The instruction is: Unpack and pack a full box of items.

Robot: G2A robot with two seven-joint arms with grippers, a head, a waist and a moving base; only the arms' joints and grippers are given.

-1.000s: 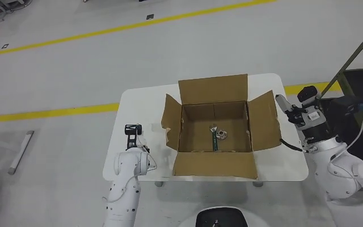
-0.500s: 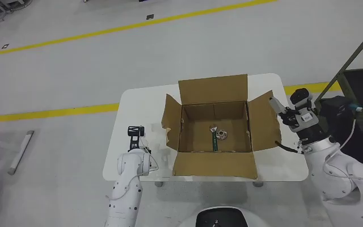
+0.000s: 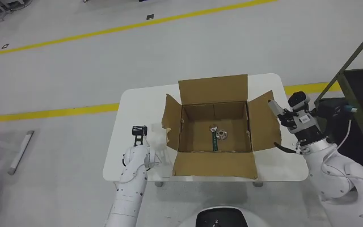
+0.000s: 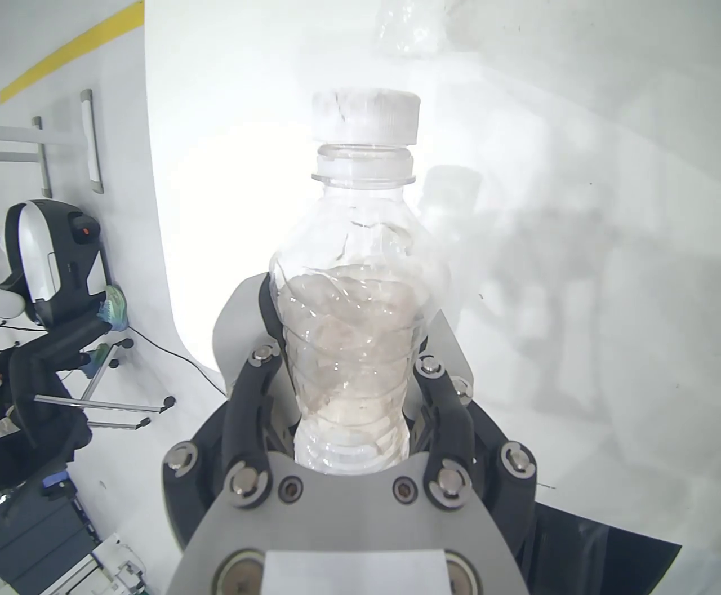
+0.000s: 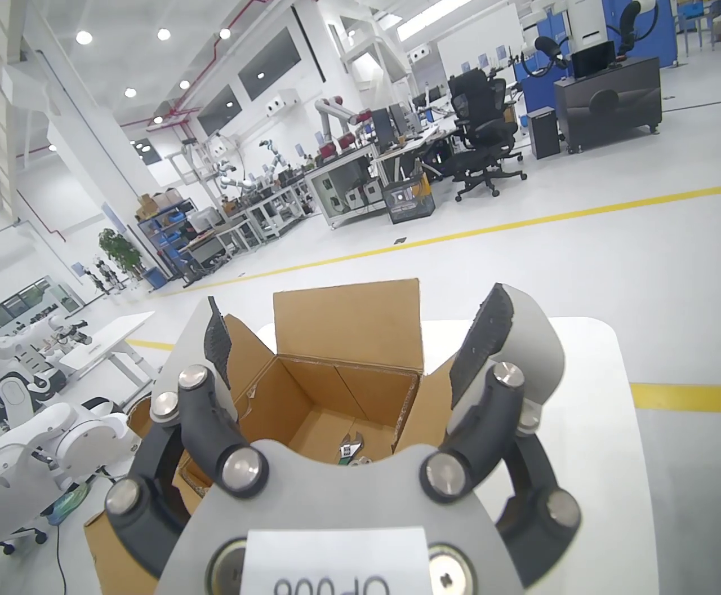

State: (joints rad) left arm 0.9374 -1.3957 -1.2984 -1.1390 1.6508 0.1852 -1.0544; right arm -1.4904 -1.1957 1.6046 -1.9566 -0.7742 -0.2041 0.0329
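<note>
An open cardboard box (image 3: pixel 214 119) stands in the middle of the white table (image 3: pixel 142 102). Inside it lie a wrench (image 3: pixel 214 140) and a small metal fitting (image 3: pixel 222 134). My left gripper (image 4: pixel 345 338) is shut on the lower body of a clear plastic bottle (image 4: pixel 360 225) with a white cap, held over the table left of the box. In the top view this gripper (image 3: pixel 138 131) sits near the box's left flap. My right gripper (image 5: pixel 360 332) is open with nothing between its fingers, just outside the box's right flap (image 3: pixel 273 106). It faces the box (image 5: pixel 338 383) and the wrench (image 5: pixel 350 445).
Crumpled clear plastic (image 4: pixel 411 28) lies on the table beyond the bottle, and only shadows lie between the left arm and the box. The table's left edge is close to the left arm. A dark cabinet (image 3: pixel 340 108) stands right of the table.
The right arm has barely moved, still beside the box's right flap. The left arm has shifted slightly right, toward the box, with the bottle in its gripper.
</note>
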